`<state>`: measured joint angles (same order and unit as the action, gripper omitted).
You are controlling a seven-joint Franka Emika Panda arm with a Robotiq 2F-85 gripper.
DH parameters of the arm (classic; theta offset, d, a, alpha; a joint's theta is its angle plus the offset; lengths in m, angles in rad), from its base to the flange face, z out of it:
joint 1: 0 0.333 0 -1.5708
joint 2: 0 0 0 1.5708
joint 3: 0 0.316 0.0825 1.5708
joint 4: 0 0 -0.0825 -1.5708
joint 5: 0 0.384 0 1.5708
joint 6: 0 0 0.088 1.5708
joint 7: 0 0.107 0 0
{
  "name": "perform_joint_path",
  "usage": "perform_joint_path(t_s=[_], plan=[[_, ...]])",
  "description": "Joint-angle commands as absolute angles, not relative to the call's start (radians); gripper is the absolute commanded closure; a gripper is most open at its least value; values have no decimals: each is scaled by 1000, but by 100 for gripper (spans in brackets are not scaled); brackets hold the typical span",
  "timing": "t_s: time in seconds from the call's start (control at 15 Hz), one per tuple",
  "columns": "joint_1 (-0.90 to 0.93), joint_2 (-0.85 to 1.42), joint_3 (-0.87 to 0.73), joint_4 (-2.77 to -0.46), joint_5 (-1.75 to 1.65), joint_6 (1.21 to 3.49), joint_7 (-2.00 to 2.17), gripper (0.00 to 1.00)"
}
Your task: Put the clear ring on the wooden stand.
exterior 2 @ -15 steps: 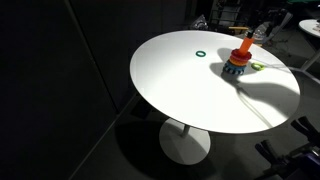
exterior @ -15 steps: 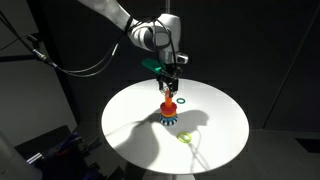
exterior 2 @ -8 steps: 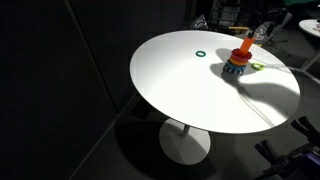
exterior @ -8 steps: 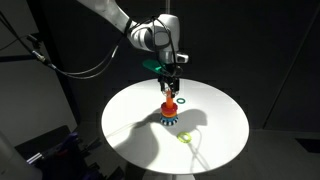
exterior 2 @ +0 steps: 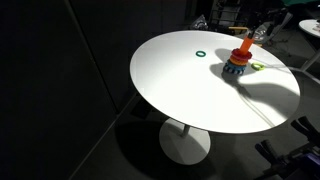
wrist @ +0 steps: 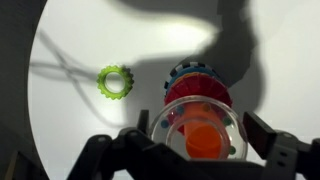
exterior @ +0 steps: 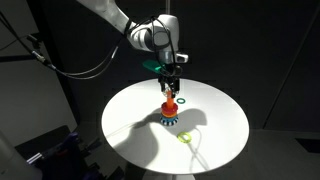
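Note:
In the wrist view the clear ring (wrist: 164,124) sits between my gripper's (wrist: 198,132) two dark fingers, which touch it on both sides. The orange peg top of the wooden stand (wrist: 203,138) shows through the ring's hole, and the stand's red and bluish rings (wrist: 190,72) lie below it. In an exterior view my gripper (exterior: 170,86) hangs straight above the stand (exterior: 170,108) near the middle of the round white table (exterior: 130,120). The stand also shows in an exterior view (exterior 2: 238,62).
A yellow-green ring (wrist: 115,81) lies on the table beside the stand, seen in both exterior views (exterior: 185,137) (exterior 2: 256,66). A dark green ring (exterior 2: 201,54) lies farther off. The table edge (exterior 2: 150,100) drops to dark surroundings.

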<state>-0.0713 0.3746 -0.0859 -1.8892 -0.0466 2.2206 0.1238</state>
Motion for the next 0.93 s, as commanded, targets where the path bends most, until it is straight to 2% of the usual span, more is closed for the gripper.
perform_joint_path(t_s=[0.0, 0.47, 0.53, 0.6, 0.87], plan=[[-66, 412, -96, -1857, -54, 2212, 142, 33], [-84, 440, -91, -1814, -15, 2139, 120, 33], [-86, 442, -91, -1808, -9, 2131, 120, 6], [-87, 442, -92, -1804, -5, 2124, 120, 0], [-88, 436, -91, -1793, 8, 2104, 120, 0]])
